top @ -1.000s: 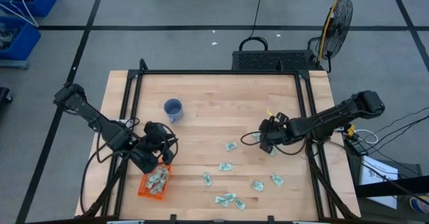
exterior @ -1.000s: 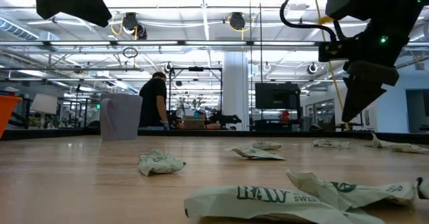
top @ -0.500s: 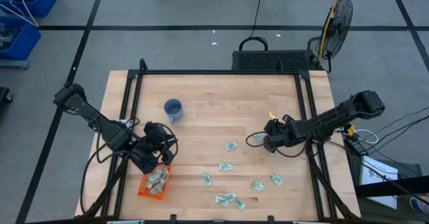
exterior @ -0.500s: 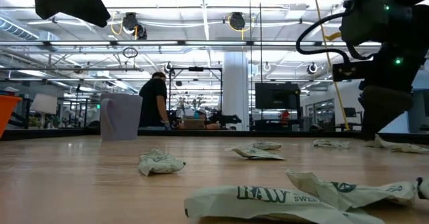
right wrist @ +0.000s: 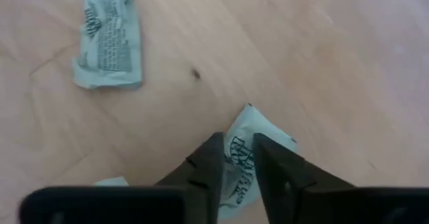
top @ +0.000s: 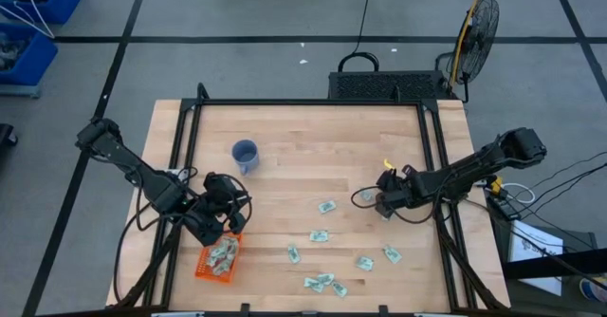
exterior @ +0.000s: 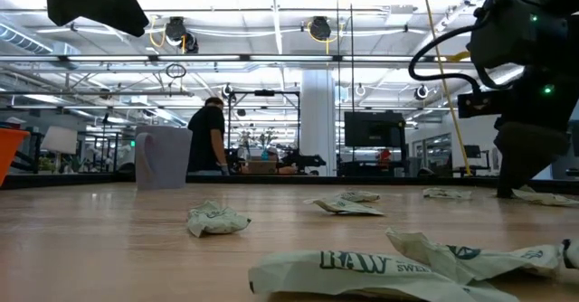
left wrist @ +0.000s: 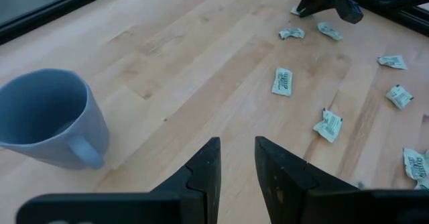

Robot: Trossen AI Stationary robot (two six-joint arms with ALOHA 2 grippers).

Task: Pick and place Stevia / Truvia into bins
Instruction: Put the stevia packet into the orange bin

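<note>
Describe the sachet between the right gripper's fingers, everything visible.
The sachet is a pale green and white paper packet with dark print, crumpled and lying flat on the wooden table. The right gripper is down on it, a finger on each side, one corner poking out ahead. Another sachet lies apart from it.

The high view looks straight down on the whole table [top: 303,146], while the low view sits at tabletop height, facing level across it into the room. Each wrist view looks closely down at the wood, both probably sharing the scattered sachets [left wrist: 282,81] with the high view.
</note>
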